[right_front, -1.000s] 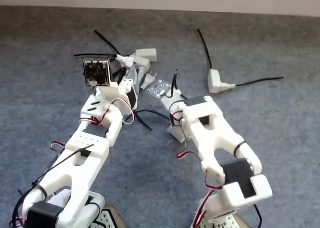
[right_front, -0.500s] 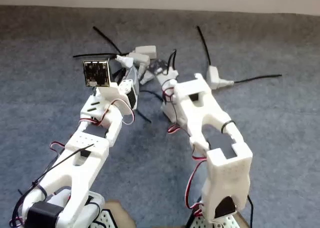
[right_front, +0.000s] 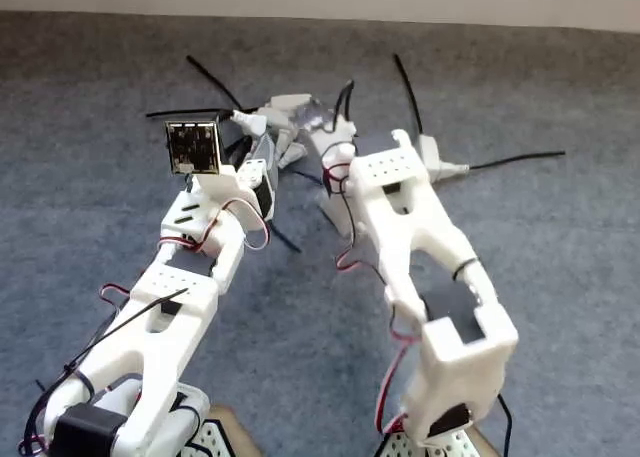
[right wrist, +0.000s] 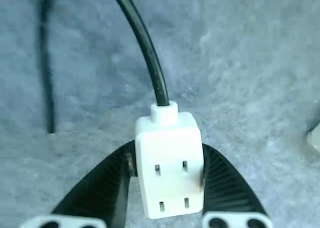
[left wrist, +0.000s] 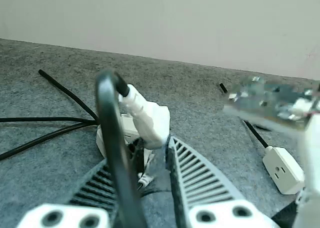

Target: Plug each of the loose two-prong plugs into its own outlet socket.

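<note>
1. The left arm point(right_front: 185, 287) stretches from the near-left corner of the grey carpet point(right_front: 90, 97) up and away. Its wrist is bent down, and its tip ends well left of the spare socket point(right_front: 432, 155).
2. The left gripper point(left wrist: 154, 144) points nearly level above the carpet, its fingers pressed together on a white plug point(left wrist: 150, 119). The plug sticks out past the fingertips, and its black cord point(left wrist: 112, 138) arcs back over the gripper. The plug sits left of the spare socket, with the right arm's wrist between them.
3. The right arm point(right_front: 410, 227) reaches from the near edge almost fully extended, leaning left. Its wrist passes just beside the spare socket, on that socket's left.
4. The right gripper point(right wrist: 168, 154) is tipped down at the carpet and pinches a white socket point(right wrist: 169, 170), one finger against each side. The socket's slotted face looks toward the wrist, and its cord point(right wrist: 145, 48) runs off away from the gripper. This socket lies left of the spare socket and near the plug.
5. The spare socket lies flat on the carpet, apart from both grippers. Its own cord trails off to the back.
</note>
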You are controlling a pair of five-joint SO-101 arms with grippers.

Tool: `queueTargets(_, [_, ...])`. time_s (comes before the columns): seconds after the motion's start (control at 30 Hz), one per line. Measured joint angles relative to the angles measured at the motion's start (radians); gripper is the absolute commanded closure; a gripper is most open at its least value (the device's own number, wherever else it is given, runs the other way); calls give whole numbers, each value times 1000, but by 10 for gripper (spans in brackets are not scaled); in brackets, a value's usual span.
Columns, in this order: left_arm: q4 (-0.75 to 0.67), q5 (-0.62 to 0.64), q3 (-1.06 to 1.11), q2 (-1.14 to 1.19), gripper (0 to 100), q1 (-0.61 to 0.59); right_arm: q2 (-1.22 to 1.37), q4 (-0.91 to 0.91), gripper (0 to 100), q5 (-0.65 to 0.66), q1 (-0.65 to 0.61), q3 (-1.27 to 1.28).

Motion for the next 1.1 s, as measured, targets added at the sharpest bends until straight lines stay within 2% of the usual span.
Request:
queueTargets(0.23, [0, 0, 0, 0, 992, 0, -52, -100, 878, 54, -15, 140])
queueTargets(0.43, [0, 0, 0, 0, 992, 0, 80, -120, 865, 57, -17, 144])
queueTargets(0.5, [0, 0, 0, 0, 992, 0, 106, -120, 813, 57, -17, 127])
queueTargets(0.67, [0, 0, 0, 0, 991, 0, 109, -120, 611, 9, -17, 112])
queueTargets(0.73, [0, 0, 0, 0, 989, 0, 97, -104, 569, 2, -18, 112])
queueTargets(0.87, [0, -9, 3, 11, 989, 0, -29, -43, 566, 2, -18, 112])
queueTargets(1.0, [-2, -98, 3, 77, 989, 0, -230, 40, 566, 2, -11, 112])
queueTargets(1.1, [2, -147, -32, 153, 990, 12, -396, 110, 566, 0, 40, 112])
